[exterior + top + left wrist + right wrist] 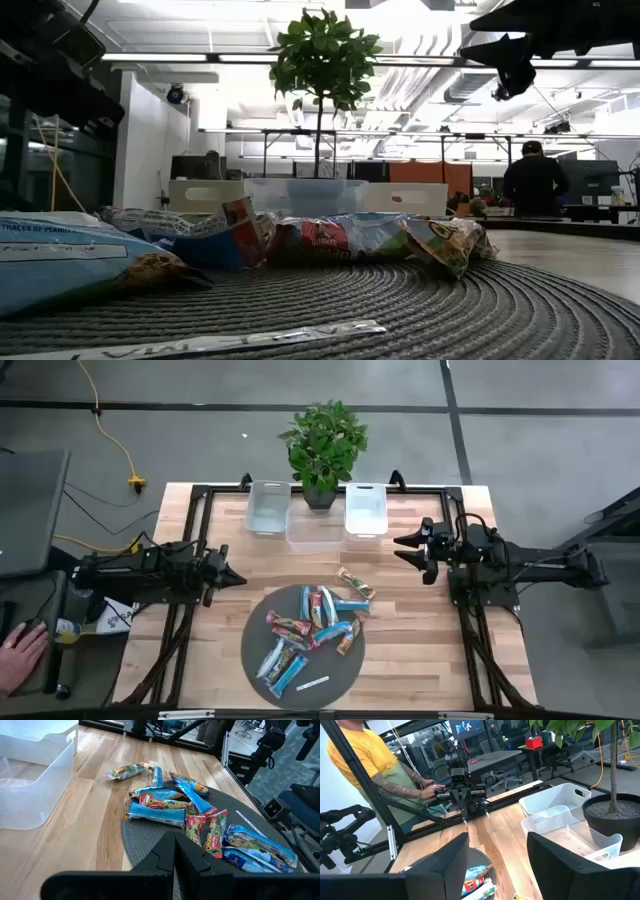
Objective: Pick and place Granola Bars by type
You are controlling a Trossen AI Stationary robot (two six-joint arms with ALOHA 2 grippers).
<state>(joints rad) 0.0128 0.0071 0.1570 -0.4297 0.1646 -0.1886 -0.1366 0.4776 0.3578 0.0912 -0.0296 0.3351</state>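
The granola bars (305, 632) lie in a loose heap on a round dark grey mat (256, 660): light blue, red and tan wrappers, also seen in the left wrist view (170, 810) and close up in the low view (300, 240). One tan bar (355, 584) rests on the bare wood beyond the mat's far right edge. My left gripper (238, 578) hovers shut, left of the mat, pointing toward the heap (174, 842). My right gripper (403, 548) hovers open, right of the bins and beyond the mat (495, 865).
Three clear bins (268, 508) (315, 530) (365, 510) stand in a row at the table's far side, with a potted plant (322, 445) behind them. A thin white strip label (312, 684) lies on the mat's near part. A person's hand (20, 655) rests off the table's left.
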